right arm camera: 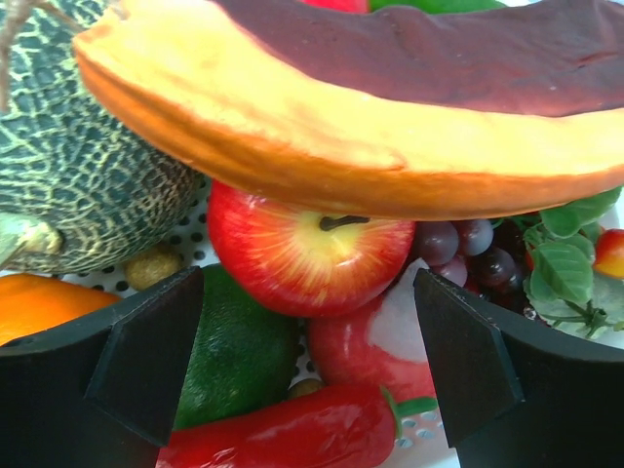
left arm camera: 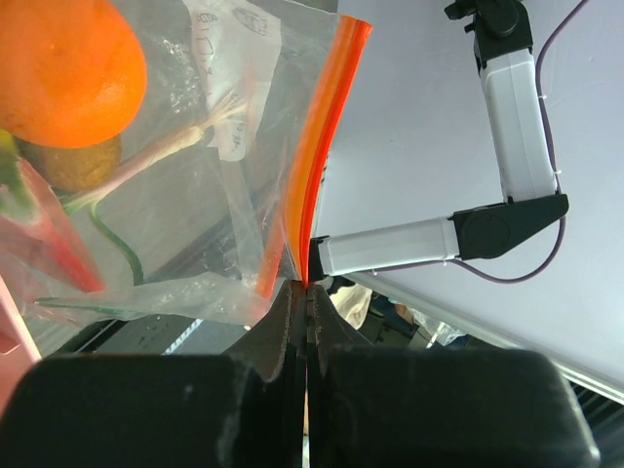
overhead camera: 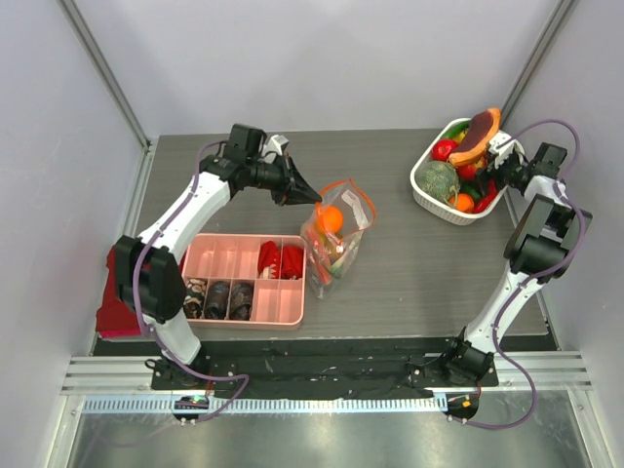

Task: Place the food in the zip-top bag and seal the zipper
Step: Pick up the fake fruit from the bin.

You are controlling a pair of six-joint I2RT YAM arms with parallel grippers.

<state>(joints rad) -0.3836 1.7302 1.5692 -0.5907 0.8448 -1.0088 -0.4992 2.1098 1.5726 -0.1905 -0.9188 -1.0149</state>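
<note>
The clear zip-top bag [overhead camera: 334, 237] lies mid-table with an orange [overhead camera: 331, 219] and other toy food inside. In the left wrist view the orange [left arm camera: 68, 68] and a red pepper [left arm camera: 54, 244] show through the plastic. My left gripper [overhead camera: 310, 194] is shut on the orange-red zipper [left arm camera: 320, 156] at the bag's far end [left arm camera: 306, 288]. My right gripper [right arm camera: 307, 361] is open, over the white basket [overhead camera: 429, 190] of food, its fingers either side of a red apple [right arm camera: 307, 249], a green fruit [right arm camera: 239, 346] and a red chili [right arm camera: 292, 429].
A pink compartment tray [overhead camera: 249, 278] with dark lumps and red crinkled pieces sits left of the bag. The basket also holds a netted melon [right arm camera: 88, 185], a large orange-brown slice [right arm camera: 370, 127] and grapes [right arm camera: 468, 253]. A red cloth [overhead camera: 117, 302] lies at the left edge.
</note>
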